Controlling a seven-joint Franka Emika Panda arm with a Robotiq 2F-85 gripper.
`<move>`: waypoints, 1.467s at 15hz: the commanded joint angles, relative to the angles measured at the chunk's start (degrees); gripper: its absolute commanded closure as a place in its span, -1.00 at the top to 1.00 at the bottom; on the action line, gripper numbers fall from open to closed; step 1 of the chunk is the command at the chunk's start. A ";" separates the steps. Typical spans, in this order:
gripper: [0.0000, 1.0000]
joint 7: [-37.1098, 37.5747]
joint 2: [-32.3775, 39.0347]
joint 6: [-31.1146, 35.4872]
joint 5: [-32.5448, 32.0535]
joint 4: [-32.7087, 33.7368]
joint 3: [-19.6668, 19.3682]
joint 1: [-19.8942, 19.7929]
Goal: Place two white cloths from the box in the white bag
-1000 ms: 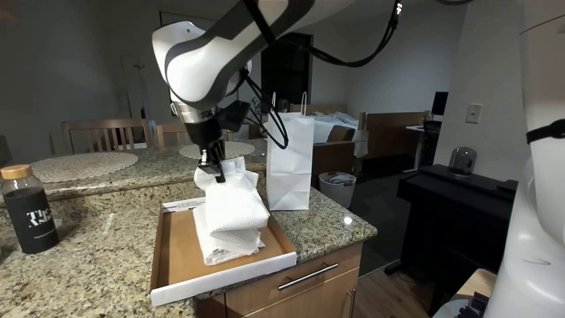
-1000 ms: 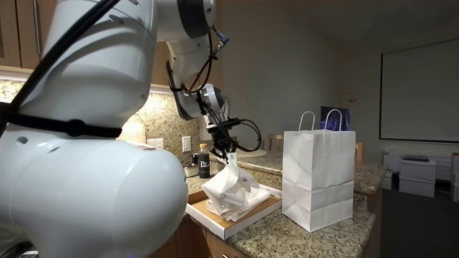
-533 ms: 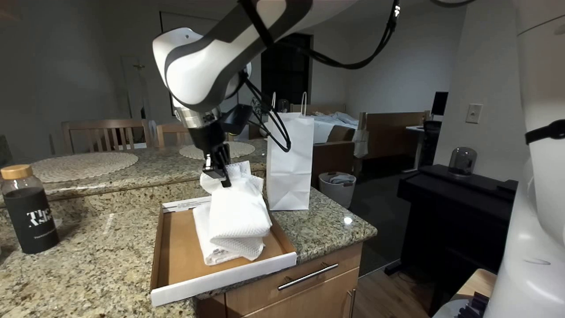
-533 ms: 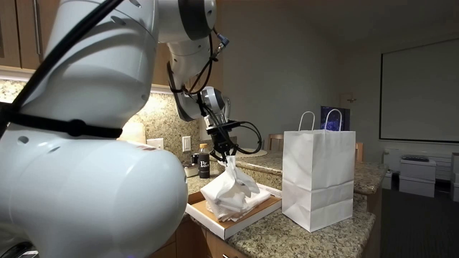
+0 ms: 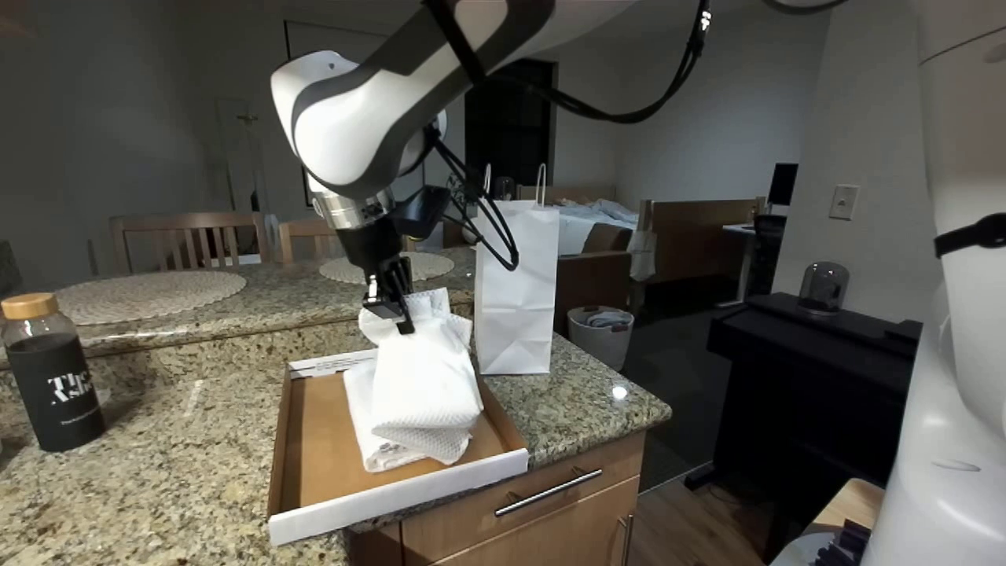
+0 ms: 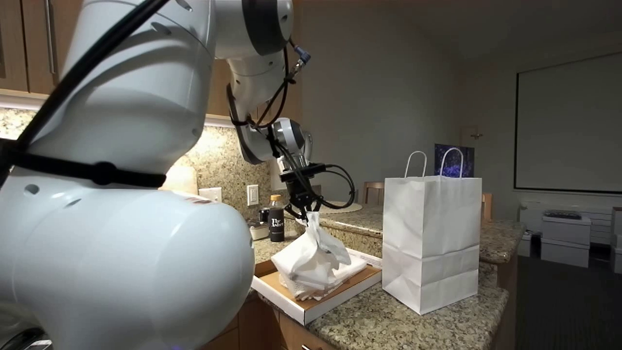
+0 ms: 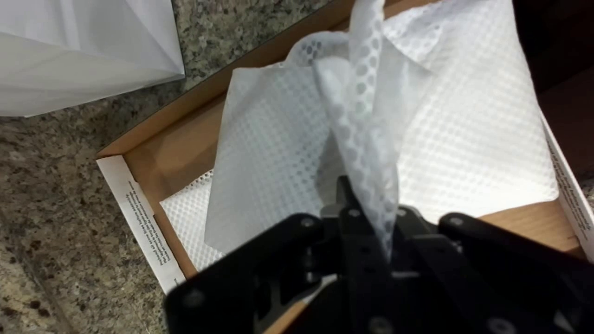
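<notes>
My gripper [image 5: 399, 316] is shut on a white cloth [image 5: 428, 377] above the shallow box [image 5: 401, 495]. It pinches the top, and the folds hang down. In an exterior view the gripper [image 6: 308, 218] holds the same cloth [image 6: 303, 262] over the box [image 6: 290, 304]. Another white cloth [image 6: 354, 266] lies under it; whether they touch is unclear. In the wrist view the jaws [image 7: 371, 204] grip a narrow fold of the held cloth [image 7: 478, 139], and the lower cloth [image 7: 190, 218] peeks out. The white paper bag [image 6: 427, 233] stands upright beside the box; its inside is hidden.
The bag [image 5: 515, 299] stands near the counter edge, its two handles upright. A black bottle [image 5: 55, 385] stands on the granite counter [image 5: 181, 472], apart from the box. A raised ledge with round placemats [image 5: 149, 295] runs behind the box.
My gripper and the held cloth have lowered a little and shifted slightly towards the bag's side, mostly in the first half second. The bag and box have not moved.
</notes>
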 commanded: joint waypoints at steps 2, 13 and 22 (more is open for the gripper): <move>-0.57 0.43 1.28 -3.80 1.11 2.72 0.47 -0.07; -0.15 -2.00 0.41 -1.30 4.41 1.76 1.68 -0.85; 0.96 0.45 3.32 10.18 5.21 1.89 0.63 -1.08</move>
